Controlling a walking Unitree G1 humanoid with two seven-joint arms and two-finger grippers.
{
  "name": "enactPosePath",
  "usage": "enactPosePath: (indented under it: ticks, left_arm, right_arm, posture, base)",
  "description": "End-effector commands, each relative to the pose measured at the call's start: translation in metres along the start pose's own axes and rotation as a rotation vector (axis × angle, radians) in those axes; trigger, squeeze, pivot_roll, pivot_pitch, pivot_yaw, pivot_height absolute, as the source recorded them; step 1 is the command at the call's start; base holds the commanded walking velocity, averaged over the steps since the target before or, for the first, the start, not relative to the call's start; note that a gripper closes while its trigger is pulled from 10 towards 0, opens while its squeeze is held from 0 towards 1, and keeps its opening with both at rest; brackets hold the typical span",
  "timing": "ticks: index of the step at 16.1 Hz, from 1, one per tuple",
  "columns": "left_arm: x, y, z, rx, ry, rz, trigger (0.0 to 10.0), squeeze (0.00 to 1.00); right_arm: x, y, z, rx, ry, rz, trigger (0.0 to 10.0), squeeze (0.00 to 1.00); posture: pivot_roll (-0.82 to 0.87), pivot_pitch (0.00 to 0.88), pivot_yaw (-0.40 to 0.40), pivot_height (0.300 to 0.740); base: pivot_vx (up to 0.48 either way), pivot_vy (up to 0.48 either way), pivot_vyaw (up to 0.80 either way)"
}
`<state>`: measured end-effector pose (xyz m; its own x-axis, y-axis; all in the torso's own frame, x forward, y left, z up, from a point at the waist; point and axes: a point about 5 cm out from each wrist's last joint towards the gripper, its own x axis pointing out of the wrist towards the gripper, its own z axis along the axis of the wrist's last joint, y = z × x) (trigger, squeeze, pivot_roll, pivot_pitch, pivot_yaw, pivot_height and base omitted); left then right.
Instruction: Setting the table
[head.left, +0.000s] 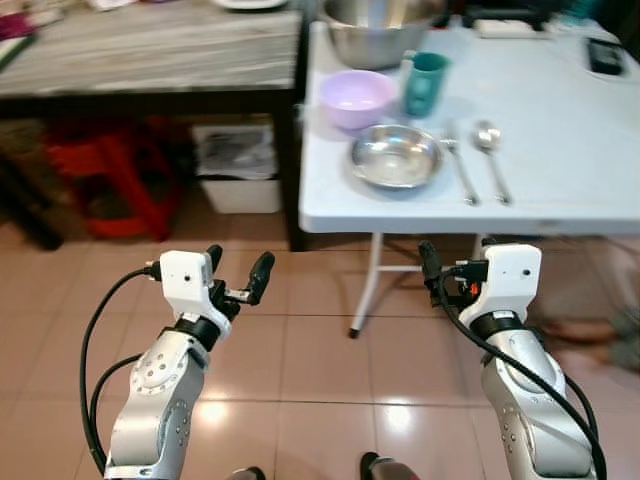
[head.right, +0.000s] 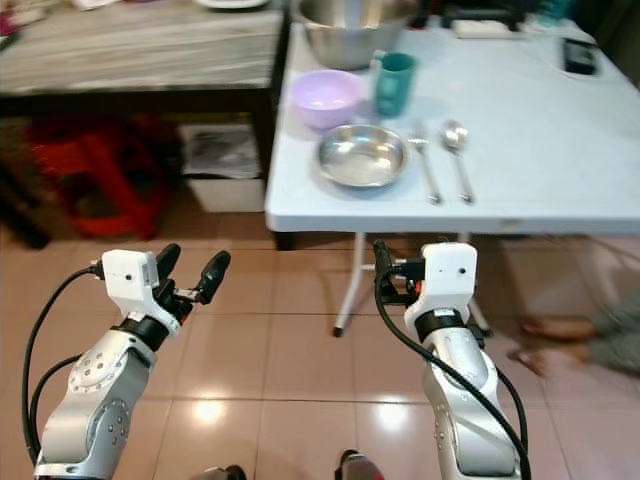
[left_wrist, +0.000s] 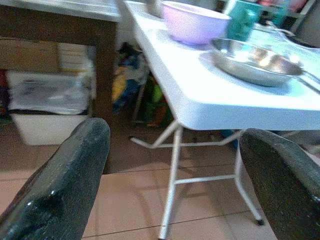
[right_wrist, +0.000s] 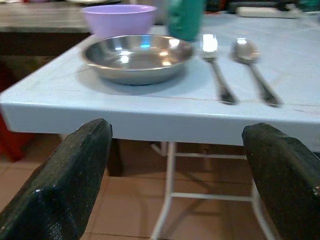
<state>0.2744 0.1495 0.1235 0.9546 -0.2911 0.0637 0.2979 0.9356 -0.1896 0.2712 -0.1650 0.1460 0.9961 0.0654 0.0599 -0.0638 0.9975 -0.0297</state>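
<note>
Both grippers, left gripper (head.left: 238, 272) and right gripper (right_wrist: 180, 175), spread open and empty above floor tiles short of white table (head.left: 560, 190); on it near the edge, steel plate (head.left: 395, 156), fork (head.left: 459, 165), spoon (head.left: 491, 155); big steel bowl (head.left: 378, 30) cut off behind.

Silver arms, white wrist blocks, black cables, black pincer fingers (head.left: 262, 272).

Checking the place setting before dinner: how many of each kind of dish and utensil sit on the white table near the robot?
Steel plate: 1
Lilac bowl: 1
Large steel mixing bowl: 1
Teal cup: 1
Fork: 1
Spoon: 1
Total: 6
</note>
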Motion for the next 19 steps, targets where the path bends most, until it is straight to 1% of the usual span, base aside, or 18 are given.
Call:
enactPosePath:
  ticks: [1, 2, 5, 6, 19]
  left_arm:
    - [-0.002, 0.0, 0.004, 0.0, -0.012, -0.006, 10.0, 0.0]
    - [-0.002, 0.0, 0.004, -0.002, -0.013, -0.008, 10.0, 0.0]
    - [-0.002, -0.004, 0.004, 0.003, -0.018, -0.035, 10.0, 0.0]
    - [-0.003, -0.004, 0.004, -0.001, -0.019, -0.04, 10.0, 0.0]
    - [-0.003, -0.01, 0.002, -0.013, -0.014, -0.085, 10.0, 0.0]
  right_arm:
    - [0.0, 0.001, 0.0, -0.003, 0.001, 0.009, 10.0, 0.0]
    - [0.0, 0.001, 0.0, -0.003, 0.001, 0.009, 10.0, 0.0]
    - [0.0, 0.001, -0.001, -0.006, 0.002, 0.011, 10.0, 0.0]
    - [0.0, 0.001, -0.001, -0.006, 0.003, 0.012, 10.0, 0.0]
    - [0.0, 0.0, 0.0, -0.013, 0.0, 0.016, 10.0, 0.0]
  posture:
    - [-0.14, 0.157, 0.045, 0.74]
    - [-0.14, 0.157, 0.045, 0.74]
    - [-0.14, 0.155, 0.043, 0.74]
    - [-0.14, 0.155, 0.043, 0.74]
    - [-0.15, 0.156, 0.04, 0.74]
  base:
    - [0.0, 0.0, -0.41]
    - [0.0, 0.0, -0.41]
    - [0.0, 0.0, 0.0]
    - [0.262, 0.0, 0.0]
    - [0.377, 0.0, 0.0]
